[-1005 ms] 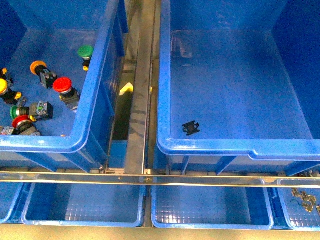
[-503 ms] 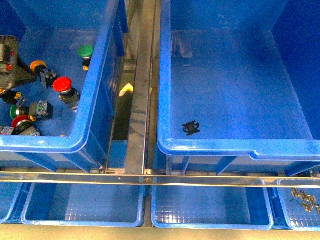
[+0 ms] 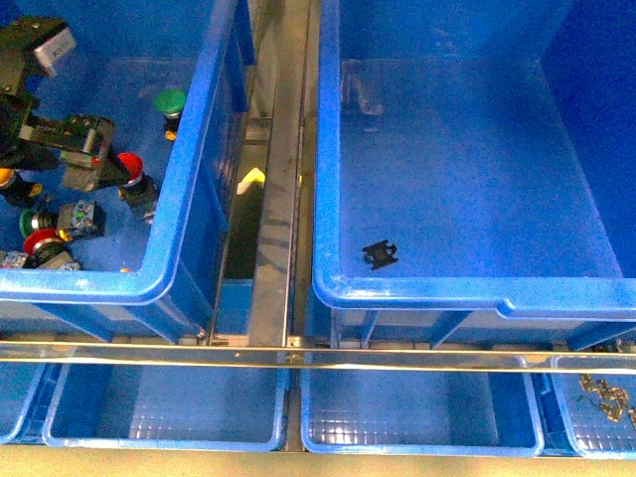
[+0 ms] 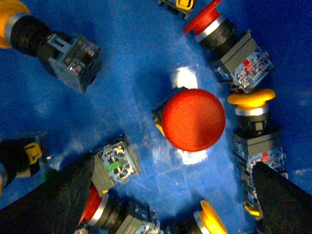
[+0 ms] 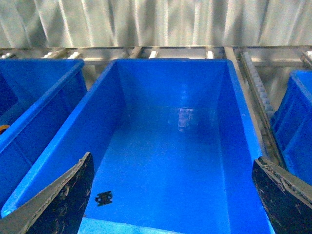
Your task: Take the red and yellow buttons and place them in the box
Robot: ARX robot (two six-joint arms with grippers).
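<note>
red button [image 4: 193, 119], cap upward, is centred just ahead of the wide-spread jaws of the left gripper [image 4: 171, 163], the nearer arm; right gripper [image 5: 171, 161] is likewise spread.

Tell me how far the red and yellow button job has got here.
Done: nothing visible. The box holds only a small black piece, no buttons. In hand: the left gripper hangs open over the pile in the left crate, a red button centred beneath it, not gripped. The right gripper is open and empty. Left: every red and yellow button in view, such as a yellow button, needs moving.
</note>
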